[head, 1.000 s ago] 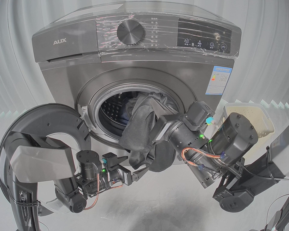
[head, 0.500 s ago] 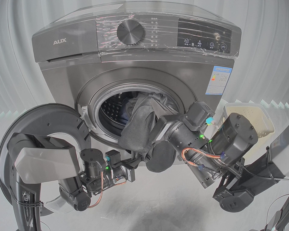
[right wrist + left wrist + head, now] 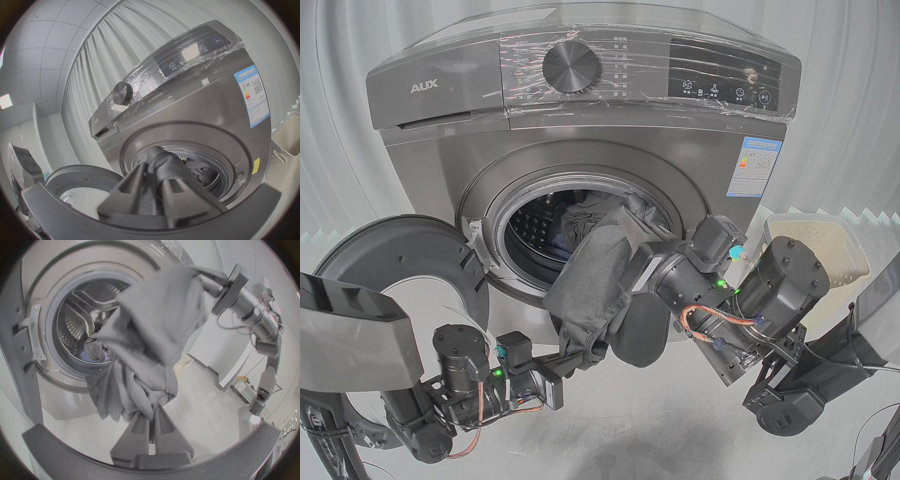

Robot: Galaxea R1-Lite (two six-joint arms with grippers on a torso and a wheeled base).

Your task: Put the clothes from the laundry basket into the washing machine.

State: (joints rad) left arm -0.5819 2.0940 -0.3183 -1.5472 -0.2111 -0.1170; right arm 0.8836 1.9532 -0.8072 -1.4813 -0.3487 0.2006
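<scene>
Grey cloth (image 3: 587, 281) hangs half out of the washer (image 3: 444, 162) mouth, its top pinched by the right fingers (image 3: 131, 187) at the opening and its low hem clamped by the left fingers (image 3: 137, 430), likely so both can pull it out.

Washing machine (image 3: 456, 156): brand lettering on drawer panel (image 3: 434, 94), upper left. Programme print ringing the dial (image 3: 570, 67), too small to read. Icons on touch panel (image 3: 725, 84), upper right. Blue energy label (image 3: 754, 166) with QR code, mid right; its print is illegible.
</scene>
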